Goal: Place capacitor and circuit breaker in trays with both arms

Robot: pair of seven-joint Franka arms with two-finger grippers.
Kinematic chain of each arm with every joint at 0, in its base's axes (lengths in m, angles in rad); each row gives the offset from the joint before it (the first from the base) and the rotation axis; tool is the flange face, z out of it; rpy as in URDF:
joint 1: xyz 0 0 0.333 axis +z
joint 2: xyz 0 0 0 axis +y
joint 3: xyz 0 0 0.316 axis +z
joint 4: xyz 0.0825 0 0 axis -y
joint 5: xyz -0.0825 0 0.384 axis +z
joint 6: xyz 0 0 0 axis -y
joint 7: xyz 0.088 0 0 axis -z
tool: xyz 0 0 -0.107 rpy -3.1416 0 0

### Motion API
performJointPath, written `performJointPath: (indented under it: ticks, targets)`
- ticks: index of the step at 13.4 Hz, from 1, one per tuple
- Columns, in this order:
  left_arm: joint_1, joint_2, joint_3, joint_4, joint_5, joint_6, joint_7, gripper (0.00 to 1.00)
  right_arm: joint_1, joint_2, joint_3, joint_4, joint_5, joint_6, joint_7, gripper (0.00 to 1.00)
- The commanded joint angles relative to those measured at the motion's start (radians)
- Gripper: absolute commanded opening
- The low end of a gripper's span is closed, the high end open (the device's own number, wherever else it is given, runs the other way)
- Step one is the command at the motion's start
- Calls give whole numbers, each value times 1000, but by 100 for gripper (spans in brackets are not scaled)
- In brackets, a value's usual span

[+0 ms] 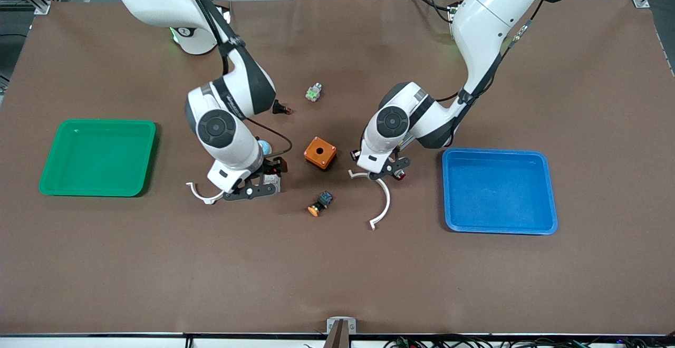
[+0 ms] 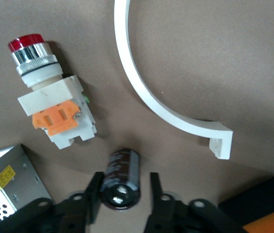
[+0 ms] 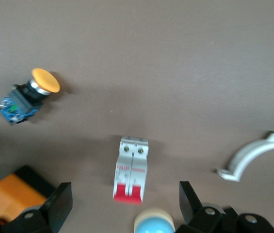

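The capacitor, a small dark cylinder with a silvery end, lies on the brown mat between the fingers of my left gripper. The jaws are open around it, with a gap on one side. In the front view the left gripper is low over the mat beside the orange box. The circuit breaker, white with red toggles, lies on the mat between the wide-open fingers of my right gripper. In the front view it shows under the right gripper.
A green tray lies at the right arm's end and a blue tray at the left arm's end. Between the grippers are an orange box and a yellow-capped button. A white-orange red-tipped button, white curved pieces and a blue-capped button lie close by.
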Motion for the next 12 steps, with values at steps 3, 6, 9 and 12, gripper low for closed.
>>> performJointPath:
  ticks: [3, 6, 9, 12]
  targets:
    - [52, -57, 4, 20, 69, -79, -4, 1, 17, 78, -7, -48, 17, 122, 19, 98]
    - [149, -181, 1, 25, 69, -163, 61, 0, 26, 78, -7, -55, 17, 113, 35, 74]
    - [293, -243, -5, 23, 58, -226, 228, 0, 21, 72, -7, -54, 17, 62, 35, 45]
    - [442, -248, -5, 17, 58, -288, 431, 0, 18, 43, -7, -46, 17, -24, 35, 24]
